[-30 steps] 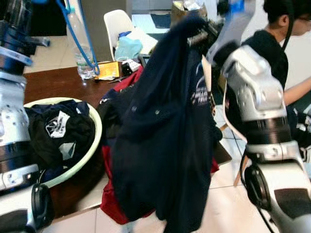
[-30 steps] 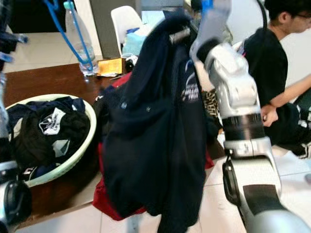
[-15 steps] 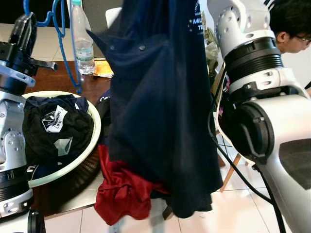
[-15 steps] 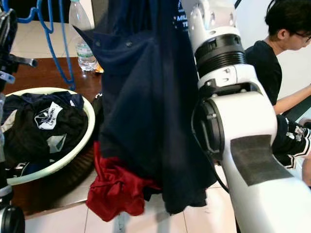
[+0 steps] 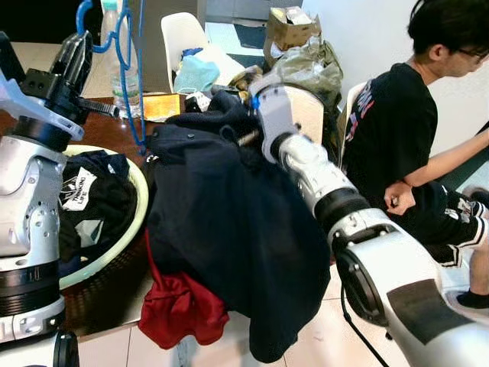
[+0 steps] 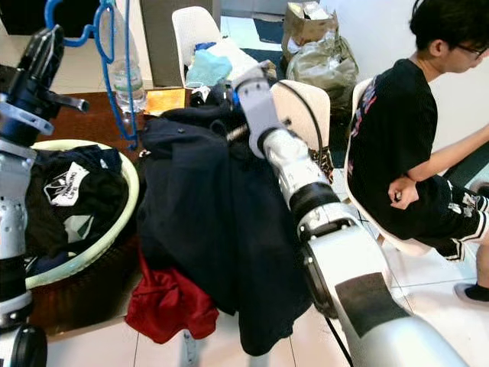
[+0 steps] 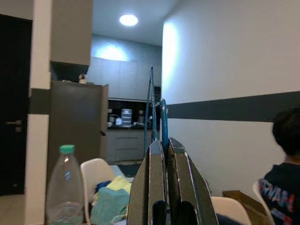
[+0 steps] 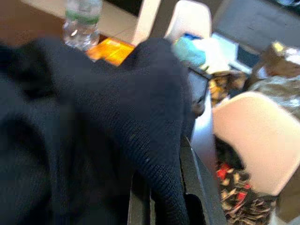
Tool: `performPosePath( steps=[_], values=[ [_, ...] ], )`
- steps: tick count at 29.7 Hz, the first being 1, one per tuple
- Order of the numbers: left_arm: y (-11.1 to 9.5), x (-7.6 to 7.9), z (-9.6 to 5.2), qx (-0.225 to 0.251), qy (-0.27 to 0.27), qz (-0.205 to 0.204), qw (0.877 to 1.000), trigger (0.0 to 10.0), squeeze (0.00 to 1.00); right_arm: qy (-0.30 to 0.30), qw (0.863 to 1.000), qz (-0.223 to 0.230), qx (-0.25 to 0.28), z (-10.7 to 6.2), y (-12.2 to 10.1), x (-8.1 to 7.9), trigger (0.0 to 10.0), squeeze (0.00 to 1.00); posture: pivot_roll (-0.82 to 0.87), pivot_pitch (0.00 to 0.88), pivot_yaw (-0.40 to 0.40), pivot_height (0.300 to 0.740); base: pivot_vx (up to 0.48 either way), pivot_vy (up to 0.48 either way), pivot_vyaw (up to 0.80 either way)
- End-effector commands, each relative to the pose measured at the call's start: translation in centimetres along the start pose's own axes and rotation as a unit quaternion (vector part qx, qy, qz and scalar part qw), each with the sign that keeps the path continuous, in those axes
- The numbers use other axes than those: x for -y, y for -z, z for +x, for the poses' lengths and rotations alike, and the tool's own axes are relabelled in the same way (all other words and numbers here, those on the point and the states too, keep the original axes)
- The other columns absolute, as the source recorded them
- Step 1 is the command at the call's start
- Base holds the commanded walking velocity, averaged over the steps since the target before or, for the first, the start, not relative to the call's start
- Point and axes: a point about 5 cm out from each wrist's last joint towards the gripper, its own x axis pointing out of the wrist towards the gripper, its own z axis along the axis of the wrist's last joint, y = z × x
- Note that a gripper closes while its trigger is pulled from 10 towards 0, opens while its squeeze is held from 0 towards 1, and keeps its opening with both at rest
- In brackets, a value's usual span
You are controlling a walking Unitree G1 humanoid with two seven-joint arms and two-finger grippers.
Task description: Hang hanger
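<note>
Lowered since the earlier frames, the right arm now reaches forward over the desk (image 5: 107, 134) instead of holding the dark shirt (image 5: 229, 229) high, so the shirt has come down from near head height and drapes over the desk edge. The right pincer (image 8: 161, 187) is closed on a fold of this shirt near its top; the wrist view shows dark knit fabric pinched between the fingers.

The left arm is raised at the robot's left. Its pincer (image 7: 164, 154) is shut on the blue hanger (image 6: 114, 69), whose thin frame hangs down from the grip, long axis roughly upright, with the hook curling above the fingers. The hanger hangs over the desk, just beside a clear bottle (image 6: 122, 61) and above the rim of a pale basket (image 6: 114, 222) filled with dark clothes.

The hanger lies to the left of the shirt, and the two are near but apart. The shirt's gripped top points toward the hanger side. Judging from this, the next move would be for the right pincer to let go of the shirt and draw back, while the left arm keeps the hanger at the left.

A red garment (image 5: 179, 310) hangs under the shirt at the desk edge. A person (image 5: 412, 130) in black sits on a chair at the right, well clear of both arms.
</note>
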Motion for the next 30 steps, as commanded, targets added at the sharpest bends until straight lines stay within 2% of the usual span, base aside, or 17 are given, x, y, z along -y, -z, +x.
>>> performPosePath(
  steps=[1, 5, 6, 8, 9, 10, 11, 12, 14, 18, 20, 22, 23, 26, 27, 28, 30],
  values=[
    [0.0, 0.5, 0.3, 0.000, 0.016, 0.004, 1.000, 10.0, 0.00, -0.029, 0.999, 0.014, -0.014, -0.4, 1.6, -0.5, 10.0, 1.00, 0.21, 0.072, -0.046, 0.740, 0.000, 0.000, 0.00],
    [0.0, 0.7, 0.3, -0.009, 0.045, 0.004, 0.999, 10.0, 0.00, -0.045, 0.999, 0.026, -0.014, -1.1, 2.7, -0.4, 10.0, 1.00, 0.21, 0.073, -0.044, 0.740, 0.000, 0.000, 0.00],
    [0.2, 0.9, 0.0, -0.036, 0.086, 0.012, 0.996, 10.0, 0.00, -0.053, 0.995, 0.075, 0.024, -2.1, 2.9, 0.2, 10.0, 1.00, 0.21, 0.079, -0.041, 0.740, 0.000, 0.000, 0.00],
    [0.2, 0.9, 0.0, -0.036, 0.086, 0.012, 0.996, 10.0, 0.00, -0.053, 0.995, 0.075, 0.024, -2.1, 2.9, 0.2, 10.0, 1.00, 0.21, 0.079, -0.041, 0.740, 0.000, 0.000, 0.00],
    [0.4, 0.3, -0.3, -0.063, 0.093, 0.030, 0.993, 10.0, 0.00, -0.060, 0.988, 0.120, 0.081, -3.4, 2.5, 0.9, 10.0, 1.00, 0.20, 0.082, -0.034, 0.740, 0.000, 0.000, 0.00],
    [0.4, 0.3, -0.3, -0.063, 0.093, 0.030, 0.993, 10.0, 0.00, -0.060, 0.988, 0.120, 0.081, -3.4, 2.5, 0.9, 10.0, 1.00, 0.20, 0.082, -0.034, 0.740, 0.000, 0.000, 0.00],
    [0.4, -0.5, -0.5, -0.083, 0.104, 0.062, 0.989, 10.0, 0.00, -0.069, 0.973, 0.165, 0.144, -5.4, 2.0, 1.7, 10.0, 1.00, 0.20, 0.087, -0.028, 0.740, 0.000, 0.000, 0.00],
    [0.4, -0.5, -0.5, -0.083, 0.104, 0.062, 0.989, 10.0, 0.00, -0.069, 0.973, 0.165, 0.144, -5.4, 2.0, 1.7, 10.0, 1.00, 0.20, 0.087, -0.028, 0.740, 0.000, 0.000, 0.00],
    [0.2, -1.1, -0.5, -0.093, 0.110, 0.098, 0.985, 10.0, 0.00, -0.074, 0.959, 0.194, 0.193, -7.3, 1.5, 2.3, 10.0, 1.00, 0.19, 0.091, -0.020, 0.740, 0.000, 0.000, 0.00],
    [-0.1, -1.7, -0.3, -0.093, 0.106, 0.124, 0.982, 10.0, 0.00, -0.081, 0.950, 0.208, 0.220, -8.4, 1.1, 2.6, 10.0, 1.00, 0.18, 0.094, -0.015, 0.740, 0.000, 0.000, 0.00],
    [-1.0, -2.8, 0.4, -0.081, 0.096, 0.159, 0.979, 10.0, 0.00, -0.085, 0.937, 0.223, 0.255, -10.1, 0.6, 2.9, 10.0, 1.00, 0.16, 0.092, -0.008, 0.740, 0.000, 0.000, 0.00],
    [-1.7, -3.0, 0.9, -0.074, 0.100, 0.172, 0.977, 10.0, 0.00, -0.081, 0.932, 0.226, 0.272, -10.8, 0.3, 3.2, 10.0, 1.00, 0.16, 0.091, -0.007, 0.740, 0.000, 0.000, 0.00],
    [-2.4, -3.1, 1.5, -0.064, 0.114, 0.169, 0.977, 10.0, 0.00, -0.078, 0.927, 0.226, 0.287, -11.4, -0.2, 3.5, 10.0, 0.57, 0.16, 0.091, -0.005, 0.740, 0.000, 0.000, 0.00],
    [-2.9, -3.0, 1.9, -0.057, 0.124, 0.165, 0.977, 10.0, 0.00, -0.076, 0.925, 0.226, 0.296, -11.7, -0.6, 3.7, 10.0, 0.57, 0.16, 0.091, -0.005, 0.740, 0.000, 0.000, 0.00],
    [-4.1, -2.8, 2.8, -0.045, 0.162, 0.141, 0.976, 10.0, 0.00, -0.080, 0.919, 0.219, 0.318, -12.5, -1.6, 4.2, 10.0, 0.00, 0.17, 0.088, -0.005, 0.740, 0.000, 0.000, 0.00],
    [-4.1, -2.8, 2.8, -0.045, 0.162, 0.141, 0.976, 10.0, 0.00, -0.080, 0.919, 0.219, 0.318, -12.5, -1.6, 4.2, 10.0, 0.00, 0.17, 0.088, -0.005, 0.740, 0.000, 0.000, 0.00],
    [-5.2, -2.0, 3.5, -0.041, 0.232, 0.096, 0.967, 10.0, 0.00, -0.092, 0.915, 0.199, 0.339, -13.4, -2.8, 4.9, 10.0, 0.00, 0.17, 0.087, -0.004, 0.740, 0.000, 0.000, 0.00]
  ],
)
